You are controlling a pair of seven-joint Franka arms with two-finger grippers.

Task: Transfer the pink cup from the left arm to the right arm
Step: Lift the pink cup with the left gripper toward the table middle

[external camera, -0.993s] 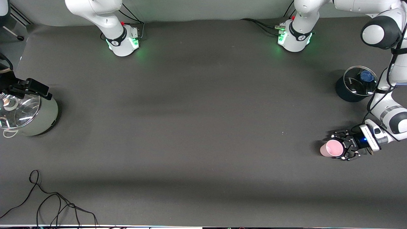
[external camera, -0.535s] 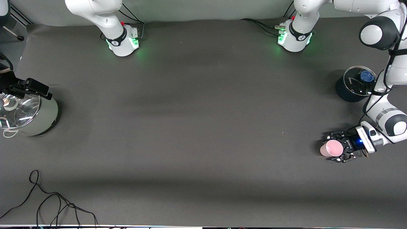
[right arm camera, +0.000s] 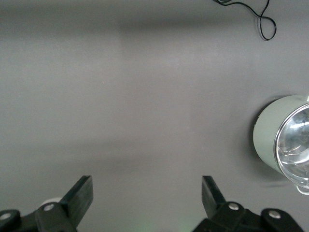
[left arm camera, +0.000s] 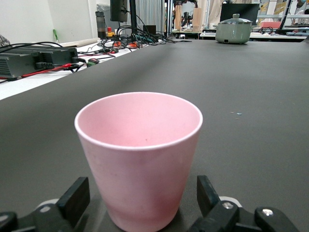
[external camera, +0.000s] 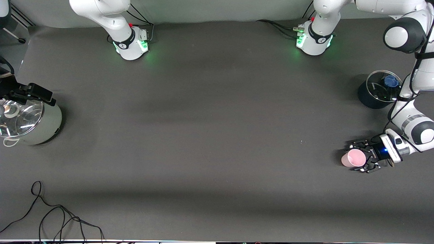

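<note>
Since a moment ago the left gripper (external camera: pixel 360 158) has moved forward slightly around the pink cup (external camera: pixel 353 158), fingers spread on either side, not touching it. The cup stands upright on the table (external camera: pixel 217 135) at the left arm's end. The dark lidded pot (external camera: pixel 379 89) sits farther from the front camera. The right gripper (right arm camera: pixel 145 203) waits, fingers apart, over the table by the green pot (external camera: pixel 30 122).

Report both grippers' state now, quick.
Left gripper: jaws open, straddling the upright pink cup, not clamped.
Right gripper: jaws open, empty, by the lidded pot.
</note>
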